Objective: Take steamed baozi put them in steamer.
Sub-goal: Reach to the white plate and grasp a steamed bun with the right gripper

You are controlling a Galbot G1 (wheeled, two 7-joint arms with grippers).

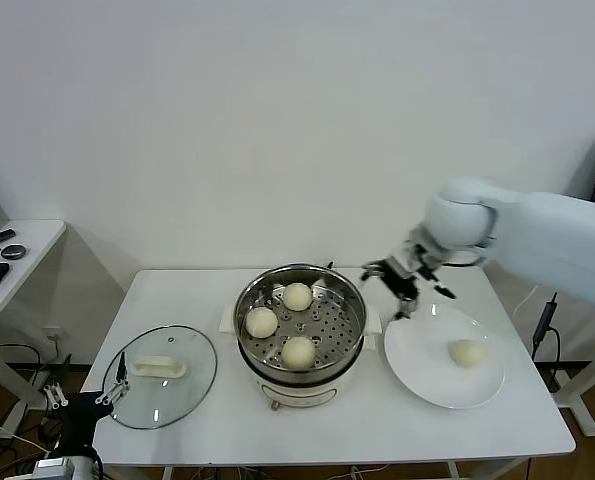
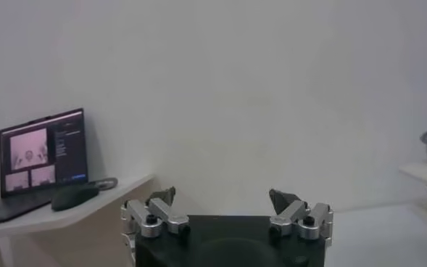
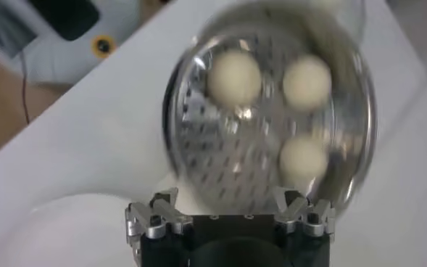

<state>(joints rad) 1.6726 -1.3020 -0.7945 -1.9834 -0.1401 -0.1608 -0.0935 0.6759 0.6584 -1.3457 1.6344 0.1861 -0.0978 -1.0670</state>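
On the white plate (image 1: 417,375) at the right of the table, one steamed baozi (image 1: 466,352) is left, sitting alone toward the plate's right side. The other three buns (image 1: 297,296) already lie on the perforated tray of the steamer (image 1: 349,345), which stands at the table's middle, just left of the plate.

My right gripper (image 1: 398,281) hangs above the gap between steamer and plate, at the far edge of the plate, its fingers spread wide and holding nothing. My left gripper (image 1: 82,403) waits well above table height at the near left, off the table's corner beside the glass lid (image 1: 162,375), fingers likewise spread and empty.

I judge the last bun to be light, soft and a little springy, with a smooth skin that could dent or tear under a hard squeeze and might cling to the pads. I would come down over its crown and take it across its widest part, low on the sides, closing only until it stops yielding. Too high a grip would likely let the round top slip out; too firm would crush it.
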